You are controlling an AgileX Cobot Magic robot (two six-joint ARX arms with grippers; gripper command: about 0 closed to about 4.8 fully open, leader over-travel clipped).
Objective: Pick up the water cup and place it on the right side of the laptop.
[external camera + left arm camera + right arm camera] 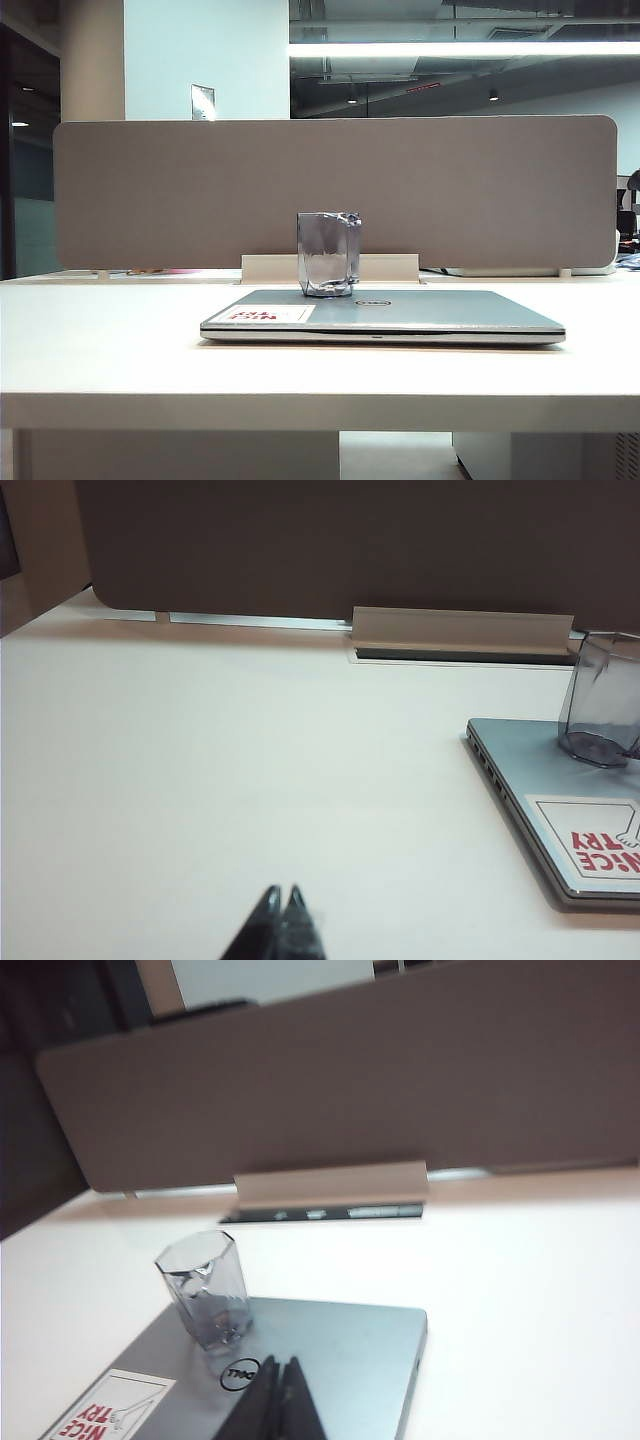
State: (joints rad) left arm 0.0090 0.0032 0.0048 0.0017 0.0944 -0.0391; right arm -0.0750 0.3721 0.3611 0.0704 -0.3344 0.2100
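The cup stands upright on the closed laptop, on the back part of the lid close beside the round logo, with the red-lettered sticker off to the other side of it. It has not been lifted yet, so the whole job is ahead: it needs taking off the lid and setting on the bare table to the laptop's right.

The right gripper hangs high up, still well back from the laptop and the cup, its jaws pressed together and empty. I'd say it must open before it can take the cup. The left gripper sits clenched over open table well left of the laptop, holding nothing, and looks idle.

The table is plain white and smooth. Behind the laptop runs a grey divider panel, with a dim office beyond.
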